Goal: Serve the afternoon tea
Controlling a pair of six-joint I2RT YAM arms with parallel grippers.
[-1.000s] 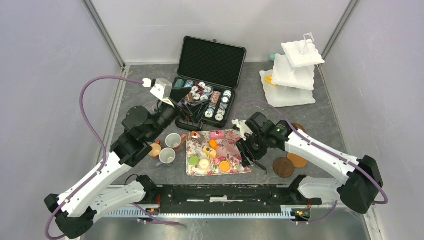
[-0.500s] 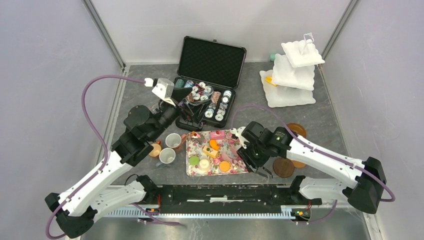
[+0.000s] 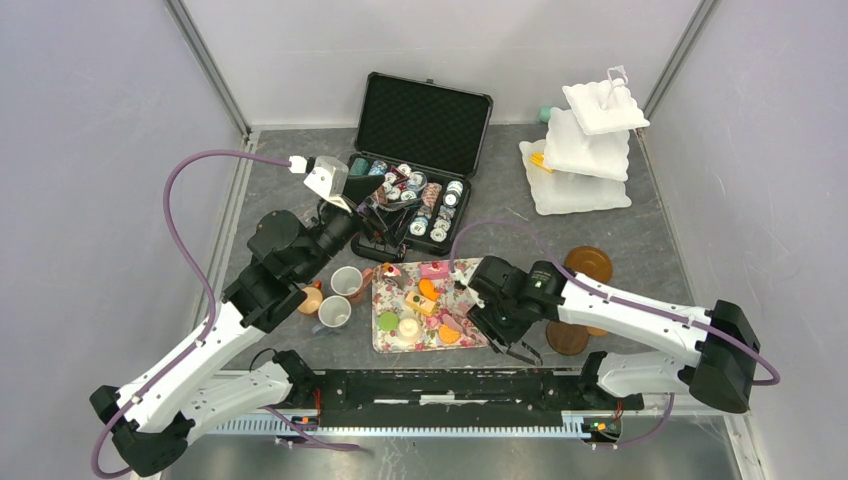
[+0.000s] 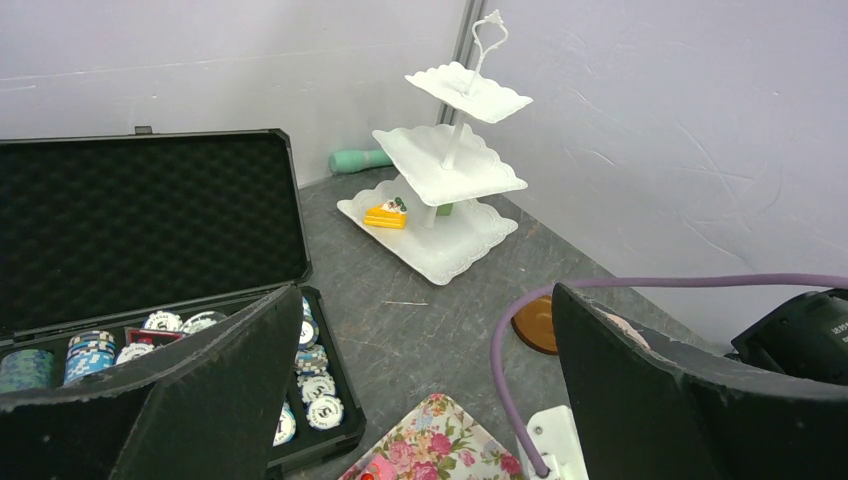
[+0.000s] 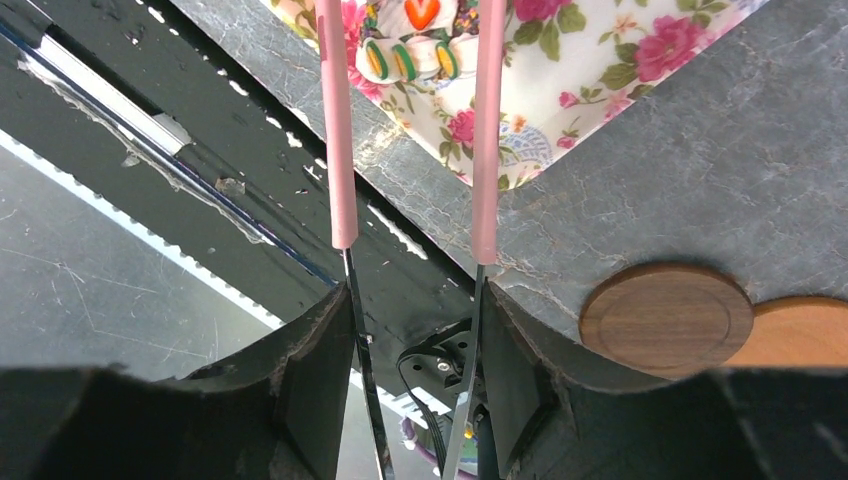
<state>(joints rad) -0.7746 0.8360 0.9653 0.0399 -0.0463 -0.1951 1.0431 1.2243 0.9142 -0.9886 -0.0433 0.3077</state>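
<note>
Gripping pink tongs (image 5: 337, 130), right tool (image 5: 413, 320) beside floral tray (image 5: 610, 70) corner

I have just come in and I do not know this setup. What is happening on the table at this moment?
The right gripper holds the pink-sleeved metal tongs, whose arms reach over the flower-patterned tray, one on each side of a cream toy cake. The left gripper is open and empty, near the black poker-chip case. Three small mugs stand left of the tray. The white three-tier stand bears one yellow cake slice; most treats lie on the tray.
</note>
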